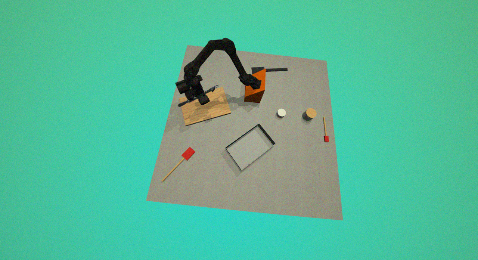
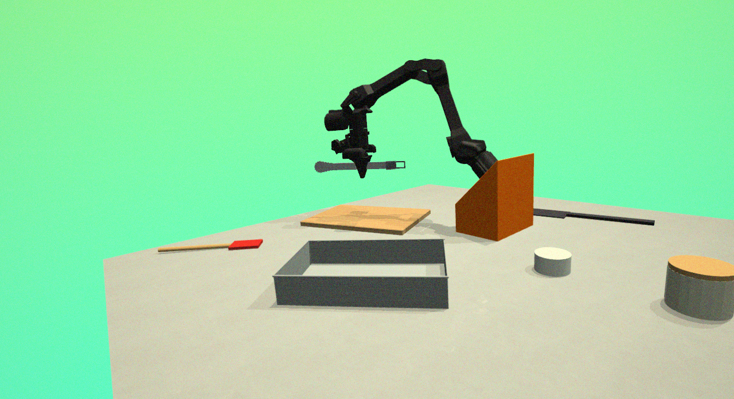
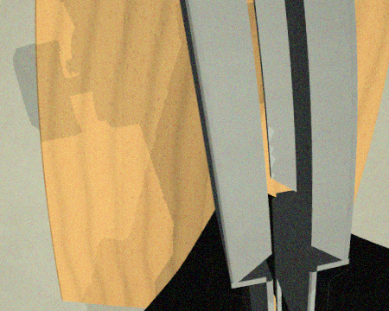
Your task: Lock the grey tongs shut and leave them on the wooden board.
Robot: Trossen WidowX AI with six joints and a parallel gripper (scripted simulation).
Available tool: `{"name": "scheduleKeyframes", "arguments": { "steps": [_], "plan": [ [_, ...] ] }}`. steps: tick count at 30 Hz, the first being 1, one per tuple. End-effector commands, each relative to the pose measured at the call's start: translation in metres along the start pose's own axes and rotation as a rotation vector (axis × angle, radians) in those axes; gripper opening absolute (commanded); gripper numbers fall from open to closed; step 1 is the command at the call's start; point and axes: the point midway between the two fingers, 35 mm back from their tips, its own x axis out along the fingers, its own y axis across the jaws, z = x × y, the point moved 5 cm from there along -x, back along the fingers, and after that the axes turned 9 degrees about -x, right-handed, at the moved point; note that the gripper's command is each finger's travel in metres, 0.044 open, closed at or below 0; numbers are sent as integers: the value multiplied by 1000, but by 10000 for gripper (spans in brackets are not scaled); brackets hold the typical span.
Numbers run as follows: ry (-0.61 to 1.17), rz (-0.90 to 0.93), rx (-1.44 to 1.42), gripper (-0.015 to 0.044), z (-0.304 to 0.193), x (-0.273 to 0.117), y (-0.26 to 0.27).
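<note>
My gripper [image 1: 203, 99] [image 2: 362, 169] points straight down and is shut on the grey tongs [image 1: 181, 104] [image 2: 339, 166] [image 3: 233, 130] at mid-length. The tongs lie about level in the air, scalloped tips to the left and hinge end with its small loop to the right in the exterior view. Their arms are pressed close together, with a narrow gap in the wrist view. Whether the lock is engaged cannot be told. They hang well above the wooden board [image 1: 220, 109] [image 2: 390, 221] [image 3: 65, 216], touching nothing below. The roasting tin [image 1: 266, 135] [image 2: 362, 291] stands empty.
An orange block [image 1: 260, 79] [image 2: 515, 196] stands right of the board, with a black flat tool [image 1: 276, 70] [image 2: 610, 218] behind it. A white-topped tin [image 1: 281, 112] [image 2: 553, 263] and a wood-lidded can [image 1: 310, 113] [image 2: 699, 291] stand right. A red-headed spatula [image 1: 188, 153] [image 2: 245, 244] lies front left.
</note>
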Motion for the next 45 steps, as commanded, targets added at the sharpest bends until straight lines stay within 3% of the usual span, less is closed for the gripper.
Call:
{"name": "scheduleKeyframes", "arguments": {
  "steps": [1, 45],
  "plan": [
    [-4, 2, -2, -150, 1, 5, 0],
    [-5, -2, -5, -150, 1, 76, 0]
  ]
}}
